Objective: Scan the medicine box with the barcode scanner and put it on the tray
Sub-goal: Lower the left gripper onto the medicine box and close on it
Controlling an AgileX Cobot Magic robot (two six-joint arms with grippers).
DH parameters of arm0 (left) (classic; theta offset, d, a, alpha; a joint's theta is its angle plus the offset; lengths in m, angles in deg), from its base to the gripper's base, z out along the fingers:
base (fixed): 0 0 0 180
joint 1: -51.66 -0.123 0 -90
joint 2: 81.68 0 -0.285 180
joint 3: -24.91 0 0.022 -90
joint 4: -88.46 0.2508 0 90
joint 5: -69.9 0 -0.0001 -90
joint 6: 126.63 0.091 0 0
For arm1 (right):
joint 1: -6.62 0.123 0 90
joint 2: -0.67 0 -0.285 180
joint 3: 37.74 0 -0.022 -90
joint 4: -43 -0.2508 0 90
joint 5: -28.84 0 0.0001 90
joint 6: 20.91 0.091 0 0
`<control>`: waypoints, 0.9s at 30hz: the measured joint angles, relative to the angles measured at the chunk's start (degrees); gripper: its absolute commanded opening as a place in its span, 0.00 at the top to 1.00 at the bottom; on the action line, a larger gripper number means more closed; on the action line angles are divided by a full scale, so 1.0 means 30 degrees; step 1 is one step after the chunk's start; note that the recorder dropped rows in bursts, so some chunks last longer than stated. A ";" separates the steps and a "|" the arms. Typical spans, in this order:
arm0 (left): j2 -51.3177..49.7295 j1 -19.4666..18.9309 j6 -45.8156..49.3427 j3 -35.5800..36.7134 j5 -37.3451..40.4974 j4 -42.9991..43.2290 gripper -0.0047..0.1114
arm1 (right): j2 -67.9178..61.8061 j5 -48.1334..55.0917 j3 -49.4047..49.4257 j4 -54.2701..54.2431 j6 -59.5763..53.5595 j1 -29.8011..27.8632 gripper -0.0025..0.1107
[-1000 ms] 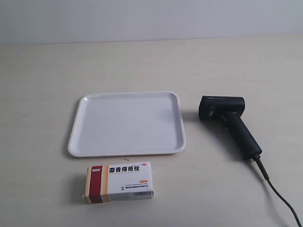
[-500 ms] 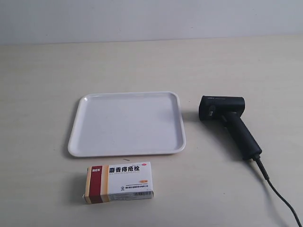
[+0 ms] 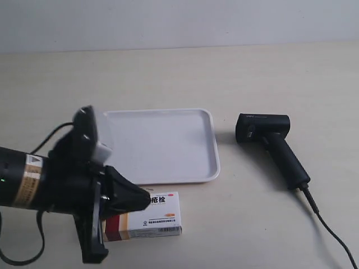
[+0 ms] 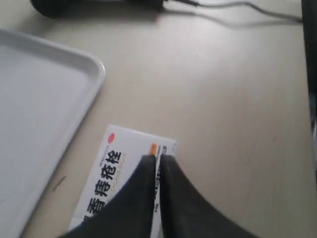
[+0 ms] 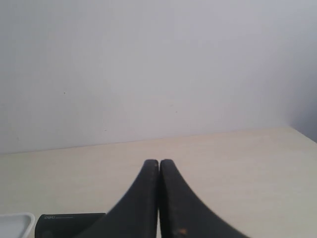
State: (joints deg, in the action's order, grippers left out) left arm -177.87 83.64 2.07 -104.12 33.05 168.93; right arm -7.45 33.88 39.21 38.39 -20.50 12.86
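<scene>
The medicine box lies flat on the table in front of the white tray. The arm at the exterior view's left is my left arm. Its gripper hangs over the box's left half, hiding part of the dark red band. In the left wrist view the gripper is shut and empty, its tips above the box beside the tray. The black barcode scanner lies to the right of the tray. My right gripper is shut and empty, held high. It is out of the exterior view.
The scanner's black cable runs off the table's front right corner. It also shows in the left wrist view as a cable at the picture's far edge. A pale wall stands behind the table. A tray corner shows in the right wrist view.
My left arm has come into the exterior view from the left and now hangs over the medicine box. Box, tray and scanner have not moved.
</scene>
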 measured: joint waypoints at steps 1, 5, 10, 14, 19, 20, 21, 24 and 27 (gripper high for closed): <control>-0.0547 0.0711 0.0869 -0.0036 0.0866 -0.0223 0.68 | 0.0000 0.0000 0.0000 0.0000 0.0000 0.0000 0.97; -0.1615 0.1574 0.2575 -0.0212 0.2353 -0.1085 0.30 | 0.0000 0.0000 0.0000 0.0000 0.0000 0.0000 0.97; -0.2065 0.1664 0.3597 -0.0220 0.2950 -0.1583 0.06 | 0.0000 0.0000 0.0000 0.0000 0.0034 0.0000 0.97; -0.2584 0.1664 0.5161 -0.0232 0.3263 -0.1583 0.06 | 0.0000 0.0000 0.0000 0.0000 0.0070 0.0000 0.97; -0.3744 0.1664 0.6560 -0.0262 0.3481 -0.1914 0.08 | 0.0000 0.0000 0.0000 0.0000 0.0070 0.0000 0.97; -0.3924 0.1664 0.6692 -0.0262 0.3530 -0.1954 0.12 | 0.0000 0.0000 0.0000 0.0000 0.0070 0.0000 0.97; -0.4031 0.1664 0.6785 -0.0262 0.3629 -0.1954 0.18 | 0.0000 0.0000 0.0000 0.0000 0.0070 0.0000 0.97; -0.4078 0.1664 0.6901 -0.0416 0.3675 -0.2031 0.46 | 0.0000 0.0000 0.0000 0.0000 0.0070 0.0000 0.97; -0.4078 0.1664 0.6951 -0.0621 0.3777 -0.2031 0.80 | 0.0000 0.0000 0.0000 0.0000 0.0070 0.0000 0.97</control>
State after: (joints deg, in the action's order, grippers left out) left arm -190.10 88.63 22.92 -105.98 44.38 162.83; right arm -7.45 33.88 39.21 38.39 -20.29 12.86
